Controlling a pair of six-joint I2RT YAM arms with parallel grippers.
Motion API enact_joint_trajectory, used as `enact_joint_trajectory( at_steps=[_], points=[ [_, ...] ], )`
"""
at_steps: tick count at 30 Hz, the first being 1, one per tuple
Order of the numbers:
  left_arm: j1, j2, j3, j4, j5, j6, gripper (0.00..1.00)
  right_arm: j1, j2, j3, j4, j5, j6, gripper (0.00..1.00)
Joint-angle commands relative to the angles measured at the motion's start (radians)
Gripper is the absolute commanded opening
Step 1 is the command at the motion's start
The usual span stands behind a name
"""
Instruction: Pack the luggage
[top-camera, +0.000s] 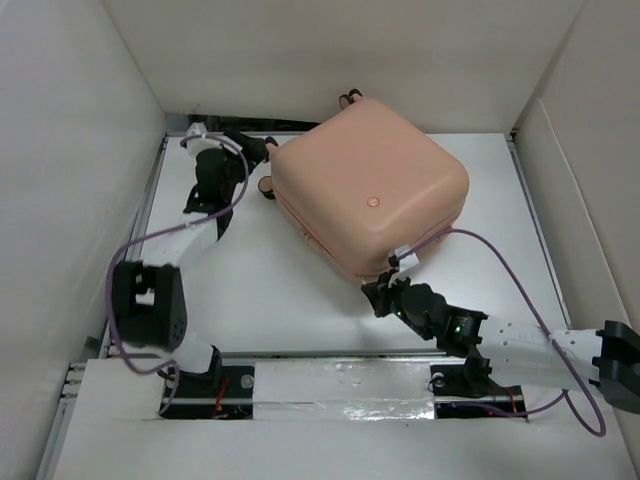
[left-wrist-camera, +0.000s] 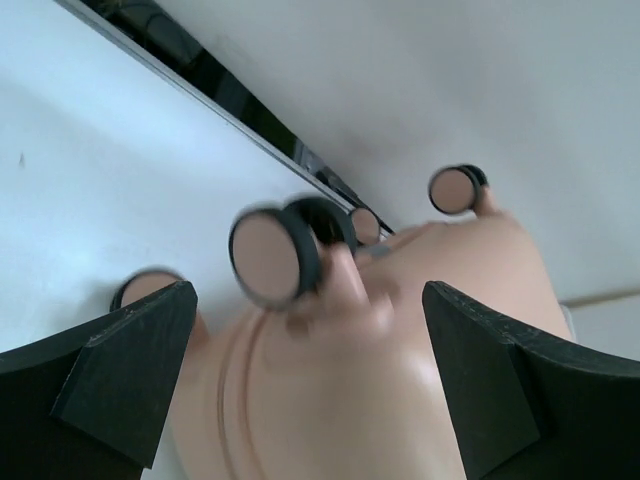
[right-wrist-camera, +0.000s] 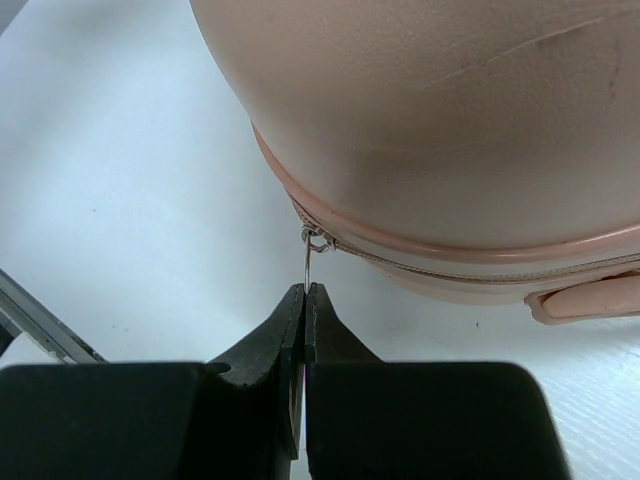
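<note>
The luggage (top-camera: 370, 185), a peach-pink hard-shell suitcase, lies closed on the white table, tilted diagonally. My right gripper (right-wrist-camera: 306, 290) is shut on the thin metal zipper pull (right-wrist-camera: 308, 262), which hangs from the zipper line at the case's near corner (top-camera: 378, 272). My left gripper (top-camera: 262, 155) stands open at the wheel end of the luggage (left-wrist-camera: 400, 380), its black fingers (left-wrist-camera: 130, 375) spread to either side of the shell without touching it. A pink-and-black caster wheel (left-wrist-camera: 272, 255) sits just ahead of the left jaws.
White walls (top-camera: 70, 150) box in the table on the left, back and right. A metal rail (left-wrist-camera: 250, 110) runs along the table's far edge behind the wheels. The right arm's purple cable (top-camera: 500, 265) loops over the table beside the case.
</note>
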Motion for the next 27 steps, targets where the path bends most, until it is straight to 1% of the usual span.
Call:
enact_joint_trajectory(
  at_steps=[1, 2, 5, 12, 14, 15, 19, 21, 22, 23, 25, 26, 27],
  points=[
    [0.022, 0.205, 0.196, -0.151, 0.087, -0.001, 0.97, 0.029, 0.014, 0.048, 0.13, -0.106, 0.0, 0.0],
    [0.022, 0.244, 0.301, -0.218, 0.11, 0.008, 0.97, 0.029, 0.02, 0.048, 0.134, -0.109, 0.0, 0.0],
    [0.022, 0.328, 0.405, -0.251, 0.158, 0.034, 0.97, 0.029, 0.04, 0.045, 0.144, -0.124, 0.002, 0.0],
    [0.022, 0.422, 0.508, -0.24, 0.205, 0.011, 0.97, 0.029, 0.071, 0.051, 0.155, -0.147, -0.004, 0.0],
    [0.022, 0.459, 0.549, -0.234, 0.224, -0.01, 0.97, 0.029, 0.091, 0.056, 0.15, -0.155, -0.004, 0.0],
    [0.013, 0.515, 0.604, -0.225, 0.256, -0.045, 0.97, 0.029, 0.105, 0.052, 0.159, -0.165, 0.006, 0.0],
    [0.003, 0.568, 0.634, -0.199, 0.276, -0.087, 0.96, 0.029, 0.111, 0.042, 0.177, -0.164, 0.017, 0.0],
    [-0.006, 0.594, 0.643, -0.184, 0.284, -0.103, 0.92, 0.029, 0.106, 0.042, 0.174, -0.164, 0.02, 0.0],
    [-0.006, 0.598, 0.643, -0.164, 0.284, -0.112, 0.87, 0.029, 0.103, 0.042, 0.171, -0.162, 0.019, 0.0],
    [-0.006, 0.603, 0.637, -0.144, 0.288, -0.133, 0.71, 0.029, 0.102, 0.044, 0.167, -0.161, 0.019, 0.0],
    [-0.006, 0.617, 0.629, -0.088, 0.296, -0.161, 0.57, 0.029, 0.096, 0.044, 0.164, -0.158, 0.019, 0.0],
    [-0.006, 0.624, 0.637, -0.076, 0.304, -0.185, 0.42, 0.029, 0.097, 0.044, 0.159, -0.156, 0.019, 0.0],
    [-0.006, 0.653, 0.649, -0.068, 0.331, -0.196, 0.4, 0.029, 0.099, 0.047, 0.158, -0.156, 0.019, 0.0]
  ],
)
